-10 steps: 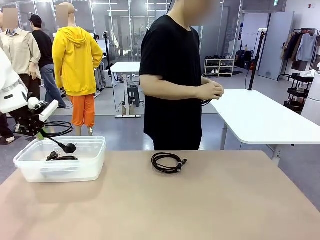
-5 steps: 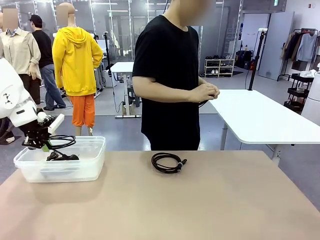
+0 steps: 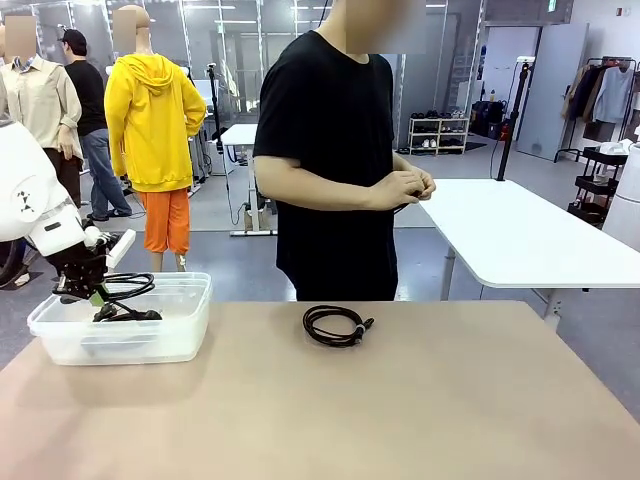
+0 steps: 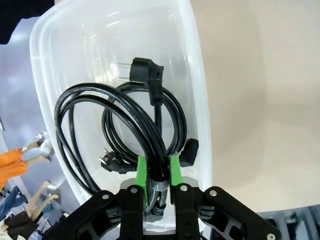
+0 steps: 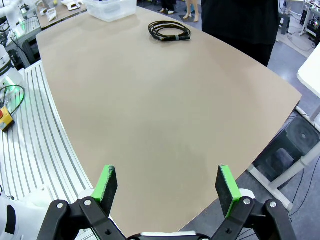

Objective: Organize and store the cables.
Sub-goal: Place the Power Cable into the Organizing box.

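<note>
Where the table [image 5: 150, 125] nears the robot, right gripper [image 5: 167, 182] hangs with jaws spread wide, empty. Left gripper [image 4: 158, 172] pinches a coiled cable [image 4: 152, 145] inside the clear bin [image 3: 150, 340]. Farther out, second coil [image 3: 350, 336] lies mid-table.

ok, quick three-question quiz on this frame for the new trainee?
1. True or false: the right pincer holds a cable.
2. Where does the loose coil lie? A: on the table; B: on the floor; C: on a shelf.
3. Fill in: the left pincer has a ___ between its green pads, above the clear container.
Key: 1 false, it is open and empty. 2 A. 3 black cable coil.
</note>
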